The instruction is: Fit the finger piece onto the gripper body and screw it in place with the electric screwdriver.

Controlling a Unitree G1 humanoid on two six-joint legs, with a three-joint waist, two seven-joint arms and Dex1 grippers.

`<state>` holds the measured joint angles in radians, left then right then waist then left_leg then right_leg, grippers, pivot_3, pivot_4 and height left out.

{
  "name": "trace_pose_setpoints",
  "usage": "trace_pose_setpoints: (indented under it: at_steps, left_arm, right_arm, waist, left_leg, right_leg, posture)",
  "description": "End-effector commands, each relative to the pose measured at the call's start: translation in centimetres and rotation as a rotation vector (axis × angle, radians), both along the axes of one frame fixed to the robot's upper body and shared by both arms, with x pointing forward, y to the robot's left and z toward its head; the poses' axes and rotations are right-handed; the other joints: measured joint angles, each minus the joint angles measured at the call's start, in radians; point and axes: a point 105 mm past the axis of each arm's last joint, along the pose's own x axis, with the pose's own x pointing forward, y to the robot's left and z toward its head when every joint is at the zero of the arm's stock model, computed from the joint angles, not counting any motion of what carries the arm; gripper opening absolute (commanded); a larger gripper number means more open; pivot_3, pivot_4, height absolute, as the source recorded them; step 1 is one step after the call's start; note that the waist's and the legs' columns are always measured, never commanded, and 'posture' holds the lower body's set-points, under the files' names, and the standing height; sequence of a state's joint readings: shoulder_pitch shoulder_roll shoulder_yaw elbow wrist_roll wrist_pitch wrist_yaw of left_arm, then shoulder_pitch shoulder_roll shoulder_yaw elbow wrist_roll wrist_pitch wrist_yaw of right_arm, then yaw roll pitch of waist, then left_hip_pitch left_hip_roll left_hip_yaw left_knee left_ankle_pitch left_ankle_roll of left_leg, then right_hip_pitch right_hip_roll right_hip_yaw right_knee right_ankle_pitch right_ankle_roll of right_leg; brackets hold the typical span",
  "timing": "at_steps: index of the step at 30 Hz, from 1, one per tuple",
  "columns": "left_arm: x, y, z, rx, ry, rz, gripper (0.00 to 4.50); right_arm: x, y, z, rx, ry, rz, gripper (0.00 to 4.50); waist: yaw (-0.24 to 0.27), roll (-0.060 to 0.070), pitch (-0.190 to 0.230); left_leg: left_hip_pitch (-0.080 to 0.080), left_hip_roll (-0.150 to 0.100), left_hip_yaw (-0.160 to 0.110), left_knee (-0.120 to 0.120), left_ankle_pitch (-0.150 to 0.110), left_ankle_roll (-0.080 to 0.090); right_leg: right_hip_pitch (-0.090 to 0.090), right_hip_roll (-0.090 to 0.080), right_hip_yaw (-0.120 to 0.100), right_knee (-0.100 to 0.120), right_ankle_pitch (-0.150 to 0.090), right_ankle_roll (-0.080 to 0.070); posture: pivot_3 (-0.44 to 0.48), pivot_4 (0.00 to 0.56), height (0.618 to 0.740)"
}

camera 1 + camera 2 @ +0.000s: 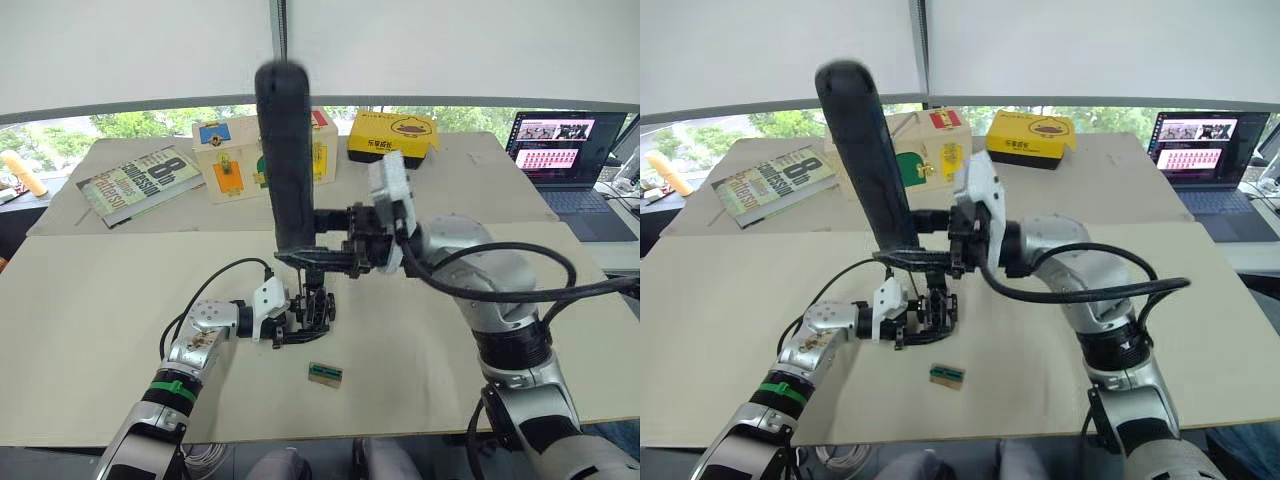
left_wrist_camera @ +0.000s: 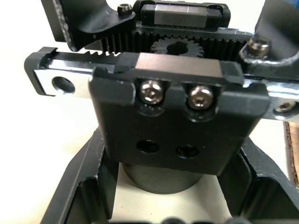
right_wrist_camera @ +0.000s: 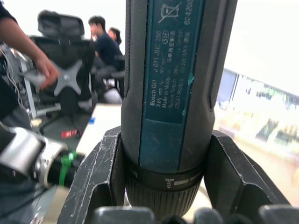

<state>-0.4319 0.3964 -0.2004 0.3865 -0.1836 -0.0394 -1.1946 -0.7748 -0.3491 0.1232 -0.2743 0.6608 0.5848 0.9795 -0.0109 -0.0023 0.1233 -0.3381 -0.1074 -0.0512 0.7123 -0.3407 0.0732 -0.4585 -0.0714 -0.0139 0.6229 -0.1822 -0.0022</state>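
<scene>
the gripper body [image 1: 316, 308] sits at the centre of the frame on the table [image 1: 90, 300], clamped between the closed fingers of the left gripper [image 1: 300, 325] reaching in from the lower left. directly above it the screwdriver [image 1: 287, 150] stands nearly upright, its tip down at the body, squeezed in the right gripper [image 1: 335, 250] coming from the right. a small green-and-tan block [image 1: 325, 374] lies just below, apart.

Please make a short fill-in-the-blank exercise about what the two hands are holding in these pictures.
1. The right hand is shut on the electric ____.
2. The left hand holds the gripper body on the ____.
3. The electric screwdriver stands nearly ____ above the gripper body.
4. The small green-and-tan block lies ____ from both hands.

Missing words: screwdriver; table; upright; apart
</scene>
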Motion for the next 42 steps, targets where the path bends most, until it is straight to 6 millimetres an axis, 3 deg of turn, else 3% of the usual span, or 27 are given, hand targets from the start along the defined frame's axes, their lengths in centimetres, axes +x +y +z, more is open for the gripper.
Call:
trace_pose_setpoints:
  at_steps: [1,8,12,13,18,21,26,31,36,42]
  left_arm:
    - [-0.2,0.4,-1.6,0.054,0.051,0.014,2.33]
    - [-0.3,0.4,-2.0,0.071,0.084,-0.001,2.33]
    - [0.0,1.1,-1.9,0.073,0.082,0.029,4.30]
    - [-0.2,1.4,-1.8,0.071,0.082,0.028,4.44]
    - [-0.7,4.4,-0.8,0.059,0.038,0.049,4.44]
    - [-1.3,6.4,-0.3,0.060,0.034,0.056,4.44]
    - [-2.7,11.4,1.7,0.041,-0.007,0.103,4.44]
    - [-3.7,14.0,2.9,0.048,-0.062,0.116,4.44]
    - [-4.6,13.5,3.1,0.054,-0.043,0.052,4.44]
    - [-6.1,9.6,2.9,0.043,-0.024,-0.098,4.44]
  right_arm:
    - [-1.7,-0.6,2.5,0.087,-0.094,0.065,1.91]
    - [-3.0,-1.5,3.0,0.095,-0.099,0.118,1.91]
    - [-4.3,-2.1,3.7,0.091,-0.097,0.150,1.91]
    - [-4.7,-2.2,3.9,0.091,-0.095,0.157,1.91]
    - [-6.6,-3.0,5.5,0.097,-0.118,0.162,1.91]
    - [-6.3,-4.3,5.5,0.088,-0.101,0.079,1.91]
    - [-4.3,-9.8,2.9,-0.010,-0.094,-0.243,1.91]
    - [-4.5,-13.3,-0.7,-0.105,-0.086,-0.413,1.91]
    - [-5.0,-13.4,-2.0,-0.099,-0.089,-0.424,1.91]
    - [-6.1,-9.7,-1.3,0.004,-0.117,-0.289,1.91]
  waist:
    - [0.000,0.000,0.000]
    - [0.003,0.000,0.000]
    - [0.005,0.000,0.000]
    - [0.005,0.000,0.000]
    - [-0.008,0.000,0.001]
    - [-0.005,0.000,0.001]
    - [0.008,-0.001,0.003]
    - [0.031,0.000,0.005]
    - [0.023,0.002,0.008]
    - [0.019,0.002,0.012]
  left_leg:
    - [0.000,0.000,0.000,0.000,0.000,0.000]
    - [0.000,0.000,0.000,0.000,0.000,0.000]
    - [0.000,0.000,0.000,0.000,0.000,0.000]
    - [0.000,0.000,0.000,0.000,0.000,0.000]
    - [0.000,0.001,0.000,-0.002,0.000,0.000]
    - [0.000,0.002,0.000,-0.004,0.000,0.000]
    - [0.000,0.003,0.000,-0.004,-0.002,0.002]
    - [-0.006,0.002,0.000,-0.004,-0.002,0.004]
    - [-0.007,0.001,0.001,-0.002,-0.002,0.004]
    - [-0.006,0.002,0.001,-0.002,-0.002,0.003]
  right_leg:
    - [0.000,0.000,0.000,0.000,0.000,0.000]
    - [0.000,0.000,0.000,0.000,0.000,0.000]
    - [0.000,0.000,0.000,-0.001,0.000,0.000]
    - [0.000,0.000,0.000,-0.001,0.000,0.000]
    - [-0.001,0.001,0.001,-0.001,0.000,-0.001]
    - [-0.001,0.001,0.001,-0.001,-0.001,-0.002]
    - [0.001,0.001,0.000,-0.007,-0.001,-0.001]
    - [-0.002,0.001,-0.002,-0.012,0.001,0.002]
    - [-0.001,0.000,-0.002,-0.012,0.001,0.002]
    - [-0.001,0.001,-0.001,-0.012,0.001,0.002]
  posture:
    - [0.000,0.150,0.740]
    - [0.000,0.150,0.740]
    - [0.000,0.150,0.740]
    - [0.000,0.150,0.740]
    - [0.000,0.150,0.740]
    - [0.000,0.150,0.740]
    - [0.000,0.150,0.740]
    - [0.000,0.150,0.740]
    - [0.000,0.150,0.740]
    - [0.000,0.150,0.740]
